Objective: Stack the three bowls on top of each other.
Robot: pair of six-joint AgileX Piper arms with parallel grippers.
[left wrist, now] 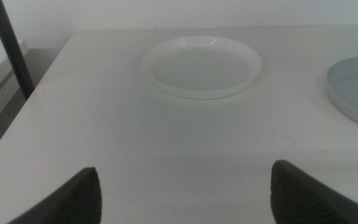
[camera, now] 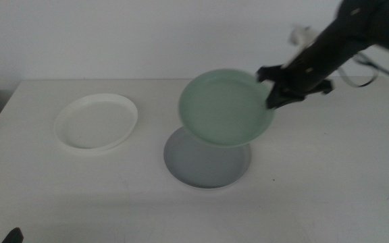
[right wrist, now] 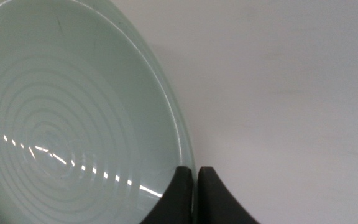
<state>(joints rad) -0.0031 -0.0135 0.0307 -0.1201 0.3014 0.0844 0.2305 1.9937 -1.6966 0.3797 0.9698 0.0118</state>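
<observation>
My right gripper (camera: 273, 96) is shut on the right rim of the pale mint green bowl (camera: 225, 107) and holds it tilted in the air, just above the grey bowl (camera: 204, 164), which lies flat at the table's middle. The right wrist view shows the green bowl (right wrist: 61, 124) close up with the jaws pinching its rim (right wrist: 194, 186). The white bowl (camera: 96, 122) lies on the table at the left. My left gripper (left wrist: 185, 193) waits open and empty at the near left, facing the white bowl (left wrist: 201, 65) and the edge of the grey bowl (left wrist: 356, 87).
The white table (camera: 329, 182) runs to a pale back wall. A dark post (left wrist: 8, 46) stands off the table's left edge in the left wrist view.
</observation>
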